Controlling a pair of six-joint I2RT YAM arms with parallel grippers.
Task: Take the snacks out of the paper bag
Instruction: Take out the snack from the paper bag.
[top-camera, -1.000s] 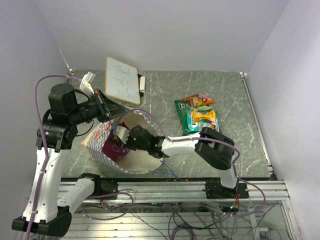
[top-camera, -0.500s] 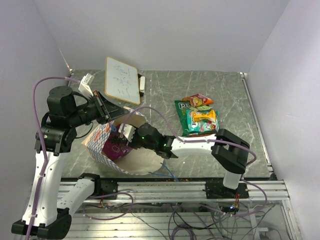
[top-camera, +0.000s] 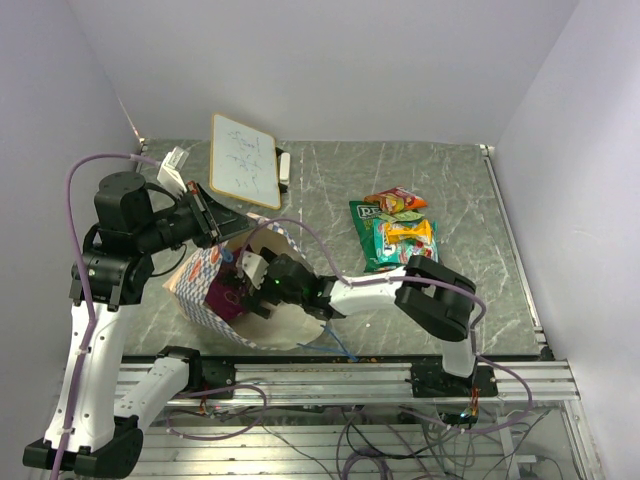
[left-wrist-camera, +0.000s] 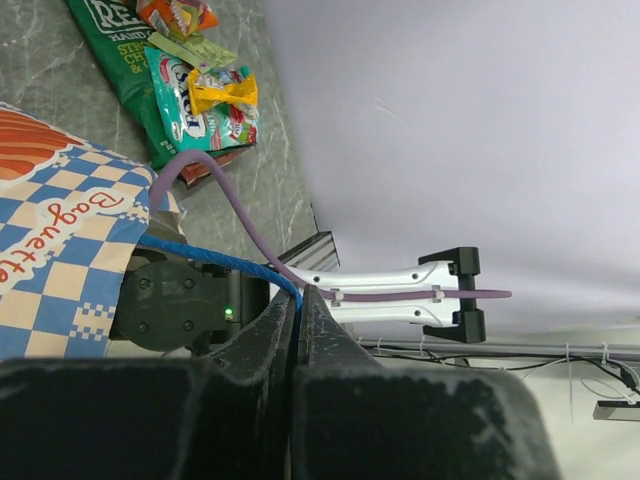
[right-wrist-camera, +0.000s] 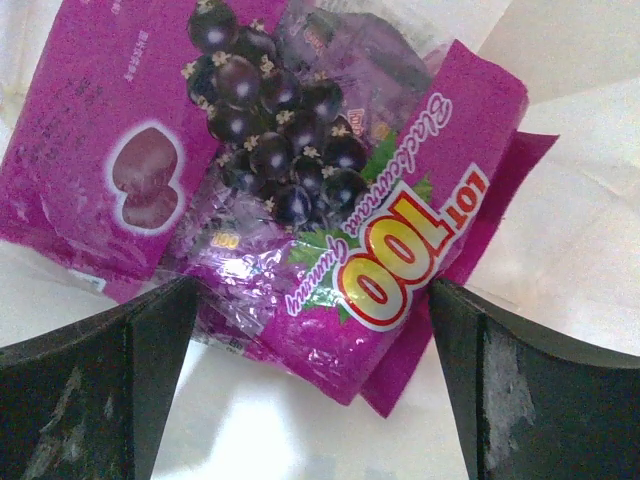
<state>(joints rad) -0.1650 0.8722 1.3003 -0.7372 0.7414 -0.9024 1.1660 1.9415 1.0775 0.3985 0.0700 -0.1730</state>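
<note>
The paper bag (top-camera: 196, 283) lies on its side at the table's left, checkered outside up and cream mouth facing right. My left gripper (top-camera: 221, 240) is shut on its blue cord handle (left-wrist-camera: 214, 258), holding the upper edge up. Reaching into the mouth, my right gripper (top-camera: 243, 291) is open. A magenta-purple snack packet (right-wrist-camera: 300, 200) printed with grapes lies on the cream paper between the spread fingers (right-wrist-camera: 95, 385), which do not touch it. That packet (top-camera: 224, 297) shows deep in the bag. Green (top-camera: 368, 222), teal-orange (top-camera: 404, 243) and orange-red (top-camera: 396, 200) snacks lie on the table.
A white board with scribbles (top-camera: 245, 160) leans at the back left. The three loose packets overlap right of centre, green (left-wrist-camera: 112, 45) under teal-orange (left-wrist-camera: 200, 95). A raised rail (top-camera: 510, 240) borders the table's right side, and the walls close in at the left, back and right.
My right gripper has gone from shut to wide open inside the bag mouth, its elbow swinging out and back. The left gripper still holds the cord.
</note>
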